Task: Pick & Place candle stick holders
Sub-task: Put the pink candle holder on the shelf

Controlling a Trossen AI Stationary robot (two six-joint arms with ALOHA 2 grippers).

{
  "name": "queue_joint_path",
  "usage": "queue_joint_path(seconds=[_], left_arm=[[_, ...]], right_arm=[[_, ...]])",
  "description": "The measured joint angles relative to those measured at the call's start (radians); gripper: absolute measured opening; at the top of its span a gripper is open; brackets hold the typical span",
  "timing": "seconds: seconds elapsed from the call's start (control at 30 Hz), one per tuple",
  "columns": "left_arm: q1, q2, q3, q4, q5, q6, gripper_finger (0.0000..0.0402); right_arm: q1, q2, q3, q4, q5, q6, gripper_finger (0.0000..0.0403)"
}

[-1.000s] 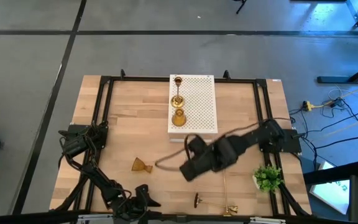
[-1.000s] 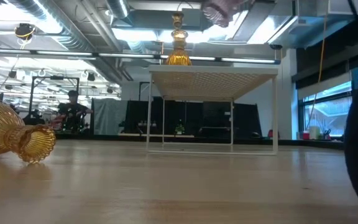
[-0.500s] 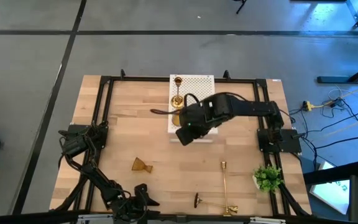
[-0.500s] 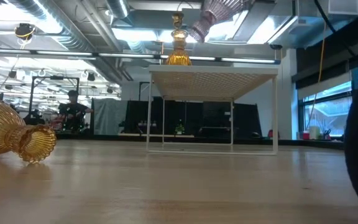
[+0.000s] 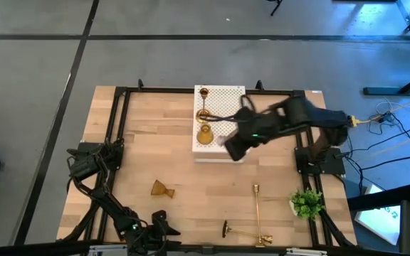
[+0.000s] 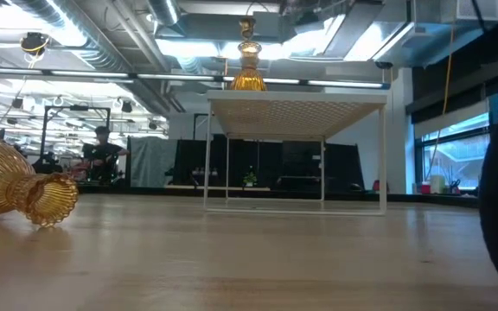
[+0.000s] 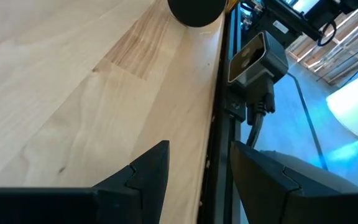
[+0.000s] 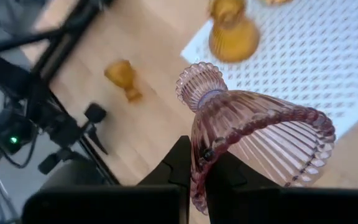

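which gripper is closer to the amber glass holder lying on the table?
Left. The left gripper sits at the table's near edge, just in front of the amber glass holder. The right gripper is farther off, above the white box, holding a pink glass holder.

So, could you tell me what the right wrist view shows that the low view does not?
Only the right wrist view shows the pink glass holder pinched by its rim in the right end effector. Only the low view shows the room behind the table. Both show the fallen amber holder on the table and another amber holder standing on the white perforated box.
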Motion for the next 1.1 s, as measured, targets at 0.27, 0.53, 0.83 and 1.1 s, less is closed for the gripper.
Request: queue_joint_path(seconds=[0.27,0.53,0.83,1.1], left_arm=[[-0.011,0.000,0.000,0.000,-0.031,-0.034,0.0166],[-0.013,0.000,0.000,0.000,-0.034,-0.041,0.0166],[0.017,0.000,0.000,-0.020,-0.024,-0.027,0.0166],[0.042,-0.002,0.000,-0.021,0.026,0.003,0.0166]], right_arm=[[0.041,-0.139,-0.201,0.001,0.089,0.105,0.0020],[0.026,-0.299,-0.574,-0.005,-0.028,0.187,0.0020],[-0.033,-0.320,-0.585,0.000,-0.086,0.138,0.0020],[-0.054,-0.197,-0.546,0.000,-0.188,0.030,0.0020]])
